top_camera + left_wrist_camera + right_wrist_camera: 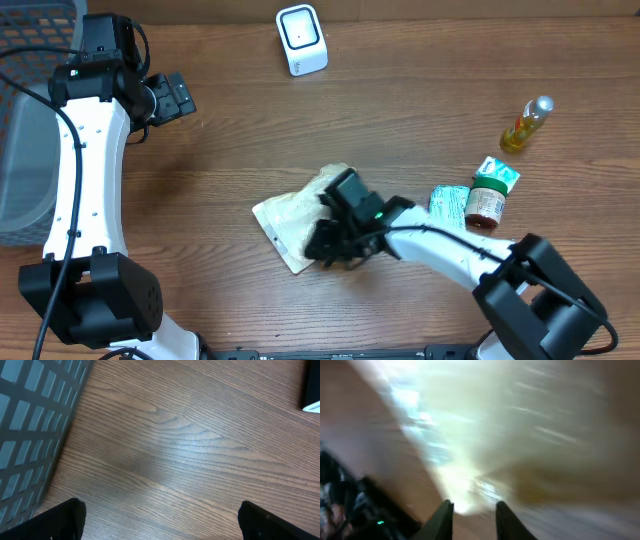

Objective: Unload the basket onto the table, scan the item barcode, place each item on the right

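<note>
Pale pouch (287,215) lies directly beneath right gripper (474,520).

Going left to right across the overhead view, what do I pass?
grey basket → left gripper → crumpled pouch → green carton → red-labelled jar → yellow bottle. The white scanner lines up with the pouch, so it is left out.

The left arm (85,170) stretches up the left side, its wrist turned toward the right. The left gripper (178,97) has its jaws spread fully wide. The right arm (450,250) reaches low and leftward. The right gripper (328,248) points down-left, its two fingers (441,520) parted by a narrow gap.
</note>
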Available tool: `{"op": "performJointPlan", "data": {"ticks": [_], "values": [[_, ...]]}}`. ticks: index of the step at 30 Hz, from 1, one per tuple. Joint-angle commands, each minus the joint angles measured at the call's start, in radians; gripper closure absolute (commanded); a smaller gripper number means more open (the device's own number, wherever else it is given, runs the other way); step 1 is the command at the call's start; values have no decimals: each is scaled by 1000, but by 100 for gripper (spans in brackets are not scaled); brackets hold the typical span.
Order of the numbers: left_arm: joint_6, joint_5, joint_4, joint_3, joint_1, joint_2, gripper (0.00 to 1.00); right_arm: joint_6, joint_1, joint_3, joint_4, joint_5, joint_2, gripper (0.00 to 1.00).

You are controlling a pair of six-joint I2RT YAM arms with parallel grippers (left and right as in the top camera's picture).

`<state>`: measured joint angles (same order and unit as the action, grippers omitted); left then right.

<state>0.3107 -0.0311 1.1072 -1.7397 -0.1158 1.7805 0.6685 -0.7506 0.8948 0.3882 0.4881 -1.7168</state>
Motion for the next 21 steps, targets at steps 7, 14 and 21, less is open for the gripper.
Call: {"op": "performJointPlan", "data": {"ticks": [7, 14, 21], "values": [[-19, -5, -1, 4, -2, 3, 0, 29, -2, 54, -266, -139, 2, 81], [-19, -5, -1, 4, -2, 3, 0, -93, 262, 157, -128, -205, 9, 82], [-19, -5, -1, 4, -2, 3, 0, -93, 422, 154, -99, -296, -59, 83]]}}
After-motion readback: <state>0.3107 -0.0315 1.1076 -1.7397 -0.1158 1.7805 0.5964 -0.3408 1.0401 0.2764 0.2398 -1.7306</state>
